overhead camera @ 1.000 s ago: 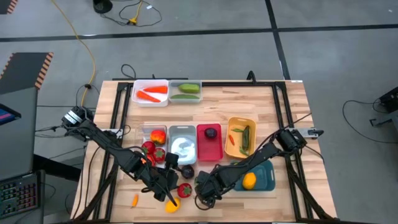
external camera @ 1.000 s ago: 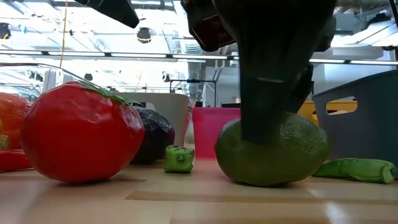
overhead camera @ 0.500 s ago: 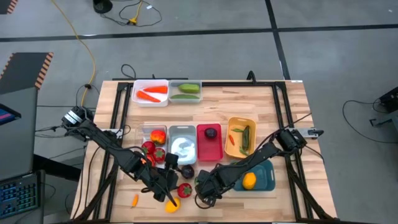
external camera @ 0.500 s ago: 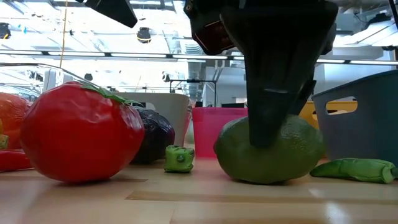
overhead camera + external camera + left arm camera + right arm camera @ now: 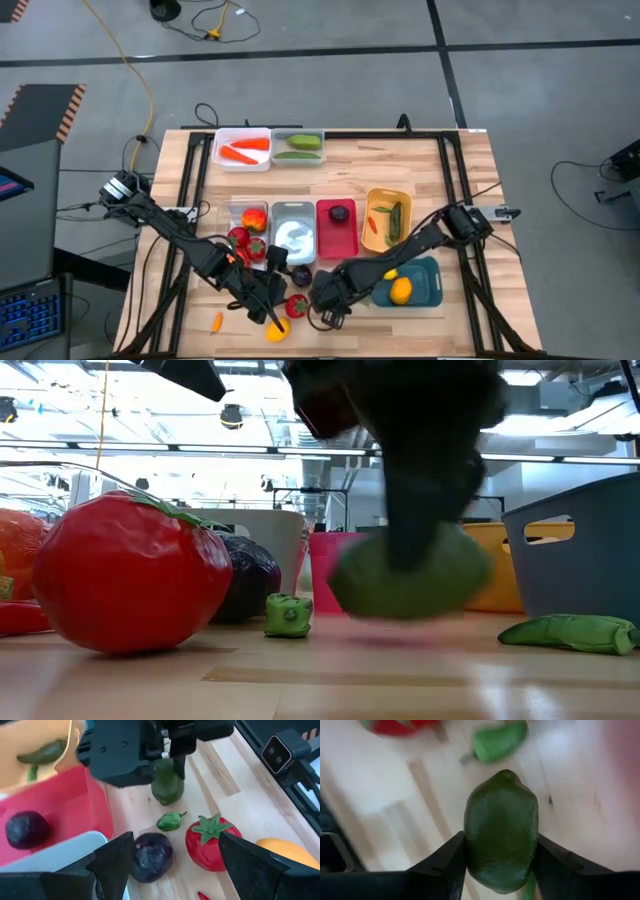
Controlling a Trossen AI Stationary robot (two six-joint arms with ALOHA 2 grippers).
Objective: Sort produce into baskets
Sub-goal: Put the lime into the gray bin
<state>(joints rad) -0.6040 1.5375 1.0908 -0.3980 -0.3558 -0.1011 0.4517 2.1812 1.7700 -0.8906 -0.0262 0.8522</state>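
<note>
Right now, L to R: left gripper (image 5: 268,316) hovers well above the front of the table w/ fingers apart, nothing between them. Just ahead of it sit a purple plum (image 5: 152,856), a small green pepper (image 5: 170,821) and a red tomato (image 5: 130,575), all loose on the wood. Next along, the right gripper (image 5: 325,298) is clamped on a green lime (image 5: 501,830), one finger pressed to each flank at about the widest part. In the low view the lime looks just clear of the tabletop, near the red bin (image 5: 90,795). A green pod (image 5: 570,632) lies on the wood further right, by the teal bin (image 5: 425,285). Handling, my read: toy fruit, prob. hollow plastic, so light and stiff. The skin looks smooth w/ a slight sheen, so it could slip or twist if pinched off-centre. The curved sides give little flat contact. Best hold is what it has now, across the short axis at mid-belly, not near the tapered ends. Orientation: the lime's long axis runs roughly level w/ the table and across the fingers. Its pointed tip faces out to one side and the blunter end out to the other.
</note>
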